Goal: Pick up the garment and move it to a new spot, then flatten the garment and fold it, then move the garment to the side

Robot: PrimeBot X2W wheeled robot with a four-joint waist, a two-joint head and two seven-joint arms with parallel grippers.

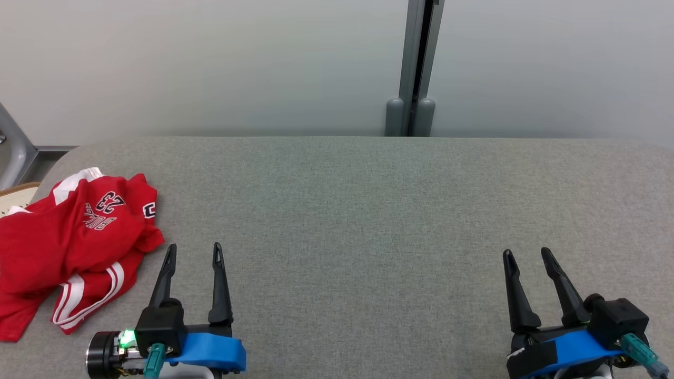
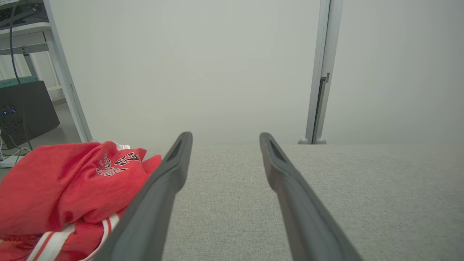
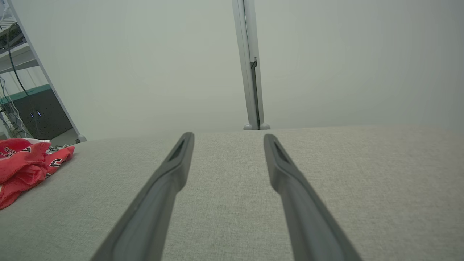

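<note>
**Two grippers open, garment (image 1: 79, 247) not yet lifted**

Both sit low at the near edge of the table (image 1: 368, 210), the left gripper (image 1: 194, 247) at about seven o'clock and the right gripper (image 1: 526, 252) at five. Their fingers (image 1: 220, 284) point toward twelve. Each pair is spread wide with only the grey table top between them, and neither has hold of anything.

The garment, a red jersey with white trim, lies crumpled at nine o'clock, hard against the table's left edge. It is just beside the left gripper and well apart from the right.

To me this reads as a ready pose, with the grippers parted and the middle of the table left bare to serve as the new spot. I'd judge the left gripper the natural one to reach first, since the heap lies at its ten o'clock.
</note>
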